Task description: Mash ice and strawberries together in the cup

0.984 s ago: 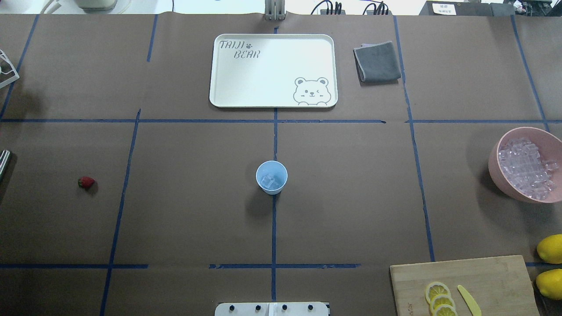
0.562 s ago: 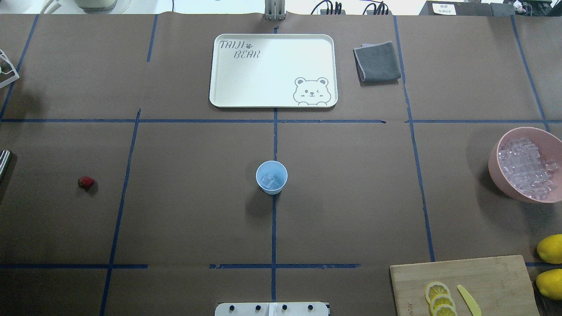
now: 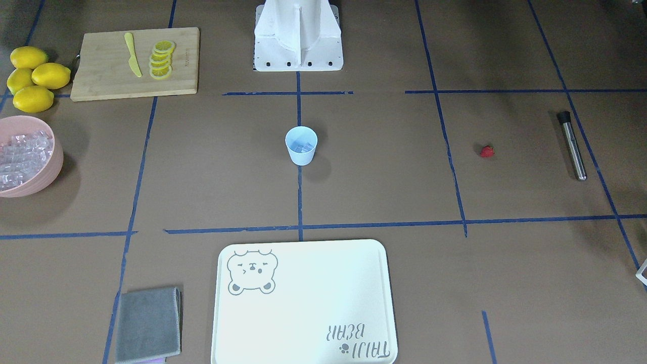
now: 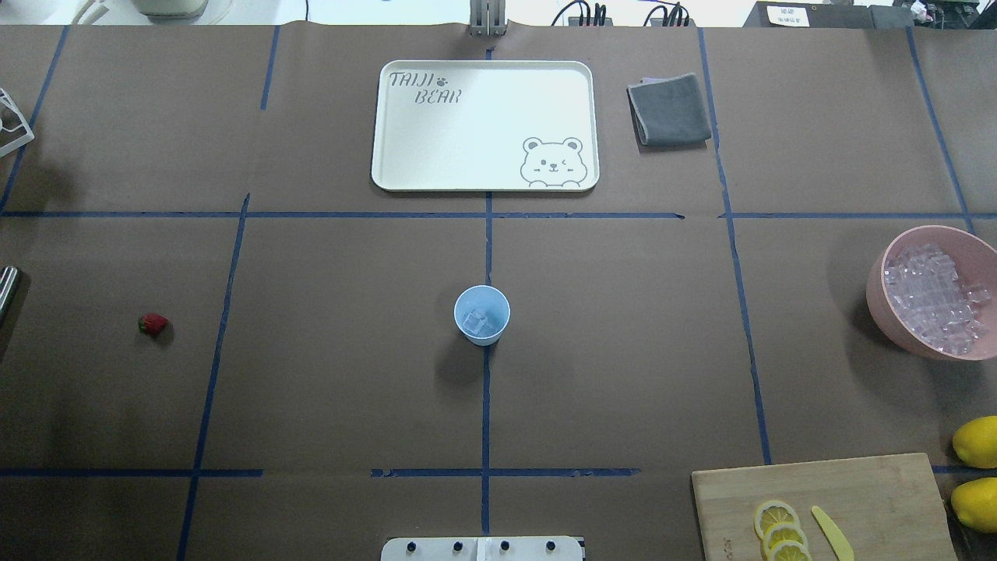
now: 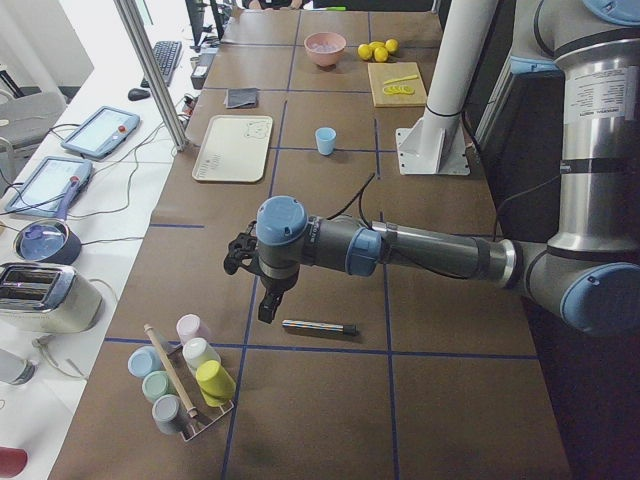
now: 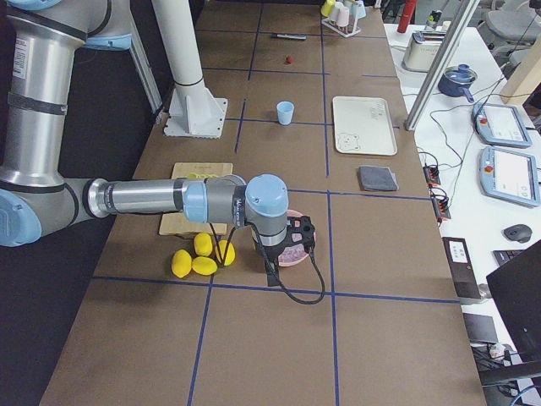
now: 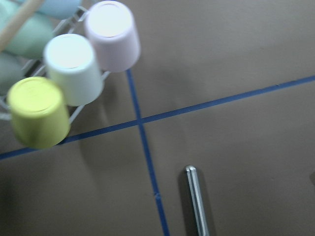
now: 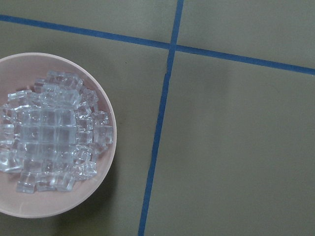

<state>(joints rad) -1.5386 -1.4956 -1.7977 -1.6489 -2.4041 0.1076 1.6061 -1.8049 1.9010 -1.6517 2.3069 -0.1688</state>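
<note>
A pale blue cup (image 4: 482, 315) stands upright at the centre of the worktop (image 4: 623, 351), with a few cubes of ice (image 4: 477, 321) inside. One strawberry (image 4: 153, 324) lies well apart, toward the left edge. The left hand (image 5: 265, 312) hangs near a metal rod (image 5: 318, 327), and the right hand (image 6: 271, 276) hangs beside a pink bowl (image 4: 884, 319). Whether their fingers are apart cannot be told.

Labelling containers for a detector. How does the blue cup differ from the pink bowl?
The cup is pale blue, the bowl pink. The cup is narrow and tapered, the bowl far wider and rounded. The cup holds a few ice cubes, the bowl a heap. The cup stands mid-table, the bowl at the robot's right edge. Both sit open side up, holding clear ice.
</note>
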